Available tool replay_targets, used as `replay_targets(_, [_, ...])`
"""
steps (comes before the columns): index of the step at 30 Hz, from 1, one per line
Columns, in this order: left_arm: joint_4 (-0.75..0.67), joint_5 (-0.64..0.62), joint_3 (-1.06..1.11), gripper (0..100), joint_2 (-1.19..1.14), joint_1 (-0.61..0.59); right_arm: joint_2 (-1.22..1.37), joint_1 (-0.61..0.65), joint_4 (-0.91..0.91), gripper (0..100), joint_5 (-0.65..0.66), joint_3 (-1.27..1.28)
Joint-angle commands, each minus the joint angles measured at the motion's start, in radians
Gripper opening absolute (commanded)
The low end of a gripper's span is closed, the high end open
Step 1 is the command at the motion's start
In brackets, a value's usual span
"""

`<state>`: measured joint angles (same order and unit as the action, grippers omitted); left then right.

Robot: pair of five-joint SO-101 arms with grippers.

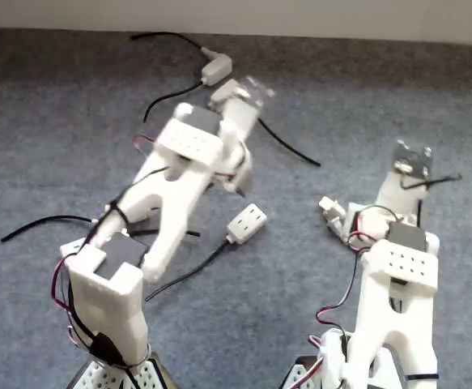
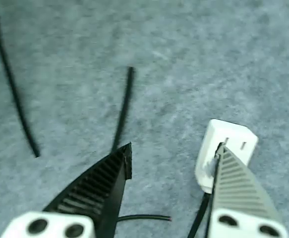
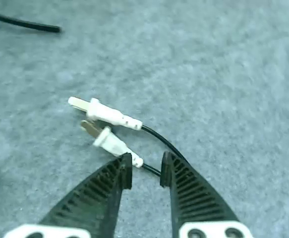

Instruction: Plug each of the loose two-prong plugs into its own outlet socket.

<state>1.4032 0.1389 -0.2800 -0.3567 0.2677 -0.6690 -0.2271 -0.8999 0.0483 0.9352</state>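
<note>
Two white two-prong plugs (image 3: 107,113) (image 3: 112,141) lie side by side on the grey carpet, each on a black cord. My right gripper (image 3: 146,159) hangs just behind them, narrowly open, its fingertips on either side of the nearer plug's cord. From above, the plugs (image 1: 330,209) lie at the right, in front of the right arm. A white outlet socket (image 2: 226,148) rests on the carpet against my left gripper's pale finger (image 2: 233,178). The left gripper (image 2: 174,153) is wide open with nothing between its fingers. From above, this socket (image 1: 248,223) sits mid-table.
A second white socket block (image 1: 217,69) with a black cord lies at the far side. Loose black cords (image 1: 288,147) (image 2: 124,106) trail over the carpet around the left arm. A pale wall edge runs along the far side.
</note>
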Motion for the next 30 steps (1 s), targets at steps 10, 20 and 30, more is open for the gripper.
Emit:
replay_targets(10, [0.273,-0.011,-0.248,27,-0.001,-0.329,-0.004,0.263,-0.010,15.6,0.086,-0.044])
replay_targets(20, [0.272,-0.011,-0.206,27,-0.071,-0.386,-0.004,0.228,0.272,15.6,0.213,0.242])
replay_targets(30, [0.278,-0.064,-0.202,27,-0.071,-0.394,-0.005,0.153,0.570,15.6,0.339,0.481])
